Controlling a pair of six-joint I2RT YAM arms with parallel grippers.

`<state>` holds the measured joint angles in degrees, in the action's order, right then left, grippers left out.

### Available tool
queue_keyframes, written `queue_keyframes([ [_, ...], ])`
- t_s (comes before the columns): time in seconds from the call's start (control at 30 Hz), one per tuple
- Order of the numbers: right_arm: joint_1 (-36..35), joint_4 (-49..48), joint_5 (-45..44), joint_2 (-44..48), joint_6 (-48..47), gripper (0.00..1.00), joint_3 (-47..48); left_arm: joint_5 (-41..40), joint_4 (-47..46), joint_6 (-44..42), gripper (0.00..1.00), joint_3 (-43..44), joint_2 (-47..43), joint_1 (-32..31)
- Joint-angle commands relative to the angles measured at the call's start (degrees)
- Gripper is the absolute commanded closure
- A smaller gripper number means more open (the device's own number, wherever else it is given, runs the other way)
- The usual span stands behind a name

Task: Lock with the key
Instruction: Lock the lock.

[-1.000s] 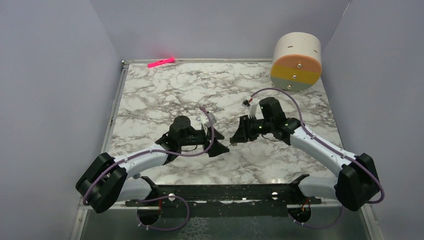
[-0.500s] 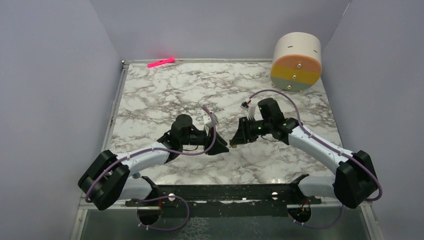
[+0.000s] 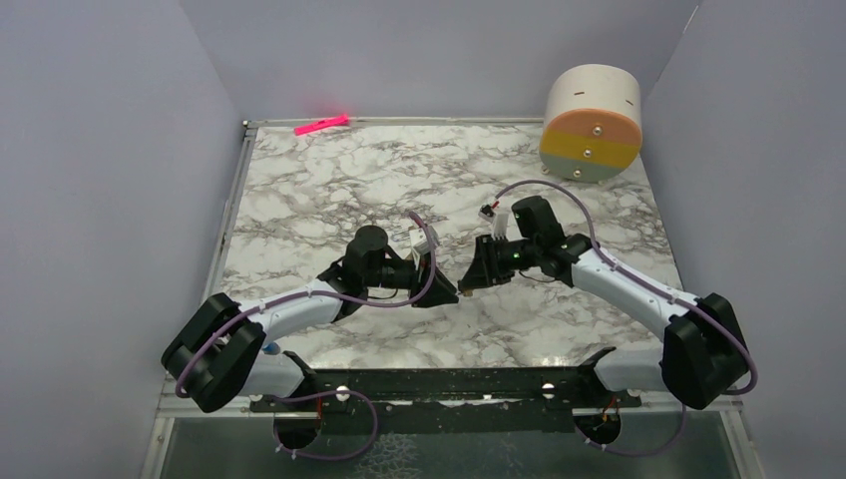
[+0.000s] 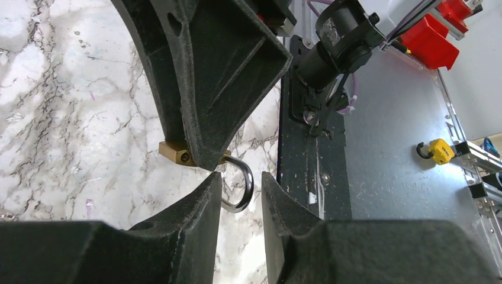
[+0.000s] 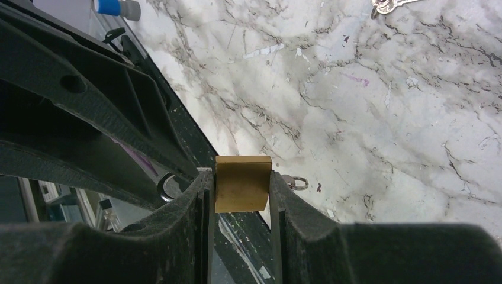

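Note:
My right gripper (image 5: 241, 177) is shut on the body of a small brass padlock (image 5: 243, 183) and holds it above the marble table (image 3: 329, 190). In the left wrist view the padlock (image 4: 173, 152) shows under the right fingers, its silver shackle (image 4: 244, 184) curving out between the tips of my left gripper (image 4: 241, 180). The left jaws stand a little apart around the shackle, not clamped. A small silver ring (image 5: 295, 181) peeks out beside the right finger. A silver key on a ring (image 5: 388, 5) lies on the marble at the top edge. In the top view both grippers meet tip to tip (image 3: 457, 289).
A round cream, orange and yellow drum (image 3: 591, 123) stands at the back right. A pink strip (image 3: 321, 125) lies at the back left edge. A black base rail (image 3: 439, 384) runs along the near edge, close below the grippers. Grey walls enclose the table.
My left arm has barely moved, but its jaws have closed in around the shackle. The right gripper has shifted only slightly and still holds the padlock.

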<state>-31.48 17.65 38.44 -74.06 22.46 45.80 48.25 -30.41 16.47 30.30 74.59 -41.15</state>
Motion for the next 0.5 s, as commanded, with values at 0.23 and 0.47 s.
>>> queue_keyframes([
  [0.23, 0.2, -0.9, 3.0, -1.7, 0.5, 0.99, 0.2, 3.6, -0.6, -0.4, 1.0, 1.8, 0.1, -0.5],
  [0.47, 0.2, -0.5, 2.9, -2.6, 0.1, 0.97, 1.0, 2.8, -0.9, -0.7, 1.0, 1.6, -0.6, -0.5],
])
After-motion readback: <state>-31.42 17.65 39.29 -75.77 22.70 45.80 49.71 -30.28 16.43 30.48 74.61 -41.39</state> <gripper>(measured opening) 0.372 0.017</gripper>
